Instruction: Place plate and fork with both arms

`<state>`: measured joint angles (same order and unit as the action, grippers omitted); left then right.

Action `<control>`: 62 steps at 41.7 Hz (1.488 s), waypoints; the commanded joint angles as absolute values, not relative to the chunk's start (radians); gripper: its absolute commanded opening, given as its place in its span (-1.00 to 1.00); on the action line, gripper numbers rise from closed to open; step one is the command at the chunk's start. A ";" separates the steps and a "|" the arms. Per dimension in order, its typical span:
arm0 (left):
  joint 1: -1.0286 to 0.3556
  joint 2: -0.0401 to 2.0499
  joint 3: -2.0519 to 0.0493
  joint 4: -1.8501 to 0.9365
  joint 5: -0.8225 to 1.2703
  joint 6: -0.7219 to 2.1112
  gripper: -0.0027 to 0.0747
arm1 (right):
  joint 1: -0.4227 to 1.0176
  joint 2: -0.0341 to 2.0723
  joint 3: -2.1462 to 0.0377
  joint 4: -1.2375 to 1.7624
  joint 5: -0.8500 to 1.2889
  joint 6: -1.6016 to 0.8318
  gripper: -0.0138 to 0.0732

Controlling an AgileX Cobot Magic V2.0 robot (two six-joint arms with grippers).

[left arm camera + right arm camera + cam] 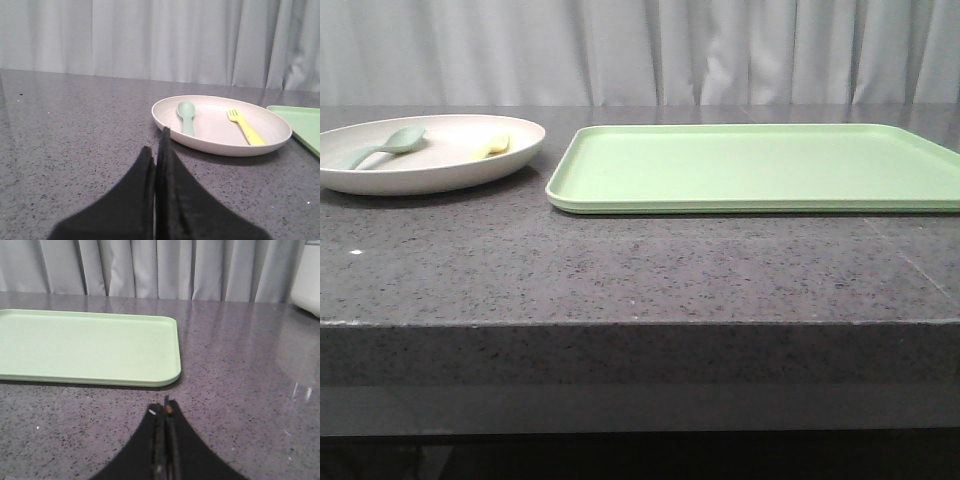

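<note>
A: Pale grey curtains hang behind a dark speckled stone bench (620, 270). What sits on it?

B: At nine o'clock of the front view, the large round cream-white plastic plate (525, 140) rests on the bench. The small pale-yellow plastic fork (246, 128) lies inside it, beside a grey-green plastic spoon (187, 115). Just beside the plate, toward three o'clock, lies a flat rectangular light-green tray (760, 165), bare on top.

A: And the hands?

B: The left hand (159, 150) has its fingers pressed together, holding nothing, short of the plate. The right hand (166, 412) is likewise closed and empty, near the tray's corner.

A: So nothing is placed yet. How best to begin?

B: I'd judge each hand must spread first. The left should approach the plate's near rim low and level so the fork and spoon don't slide; the fork is thin and flat, so it needs a careful pinch.
</note>
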<state>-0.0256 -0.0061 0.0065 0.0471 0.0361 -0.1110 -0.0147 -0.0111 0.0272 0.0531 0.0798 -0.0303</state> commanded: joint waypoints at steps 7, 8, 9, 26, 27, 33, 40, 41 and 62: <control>-0.024 -0.026 0.009 0.048 -0.043 -0.120 -0.98 | -0.014 -0.026 0.023 0.051 -0.009 -0.034 -0.84; -0.024 -0.026 0.009 0.048 -0.043 -0.120 -0.98 | -0.014 -0.026 0.023 0.051 -0.009 -0.034 -0.84; -0.024 -0.026 0.009 0.048 -0.043 -0.120 -0.98 | -0.014 -0.026 0.023 0.051 -0.009 -0.034 -0.84; -0.024 -0.026 0.009 0.048 -0.043 -0.120 -0.98 | -0.014 -0.026 0.023 0.051 -0.012 -0.034 -0.84; -0.024 -0.026 0.009 0.048 -0.043 -0.120 -0.98 | -0.014 -0.026 0.023 0.051 -0.013 -0.034 -0.84; -0.024 -0.026 0.009 0.048 -0.043 -0.120 -0.98 | -0.014 -0.026 0.023 0.051 -0.010 -0.034 -0.84; -0.024 -0.026 0.007 0.048 -0.084 -0.120 -0.98 | -0.014 -0.026 0.018 0.064 -0.018 -0.034 -0.84; -0.024 -0.026 0.002 0.048 -0.090 -0.120 -0.98 | -0.014 -0.026 0.014 0.067 -0.013 -0.034 -0.84; -0.024 0.088 -0.461 0.000 0.200 -0.120 -0.98 | -0.014 0.104 -0.417 0.051 0.293 -0.034 -0.84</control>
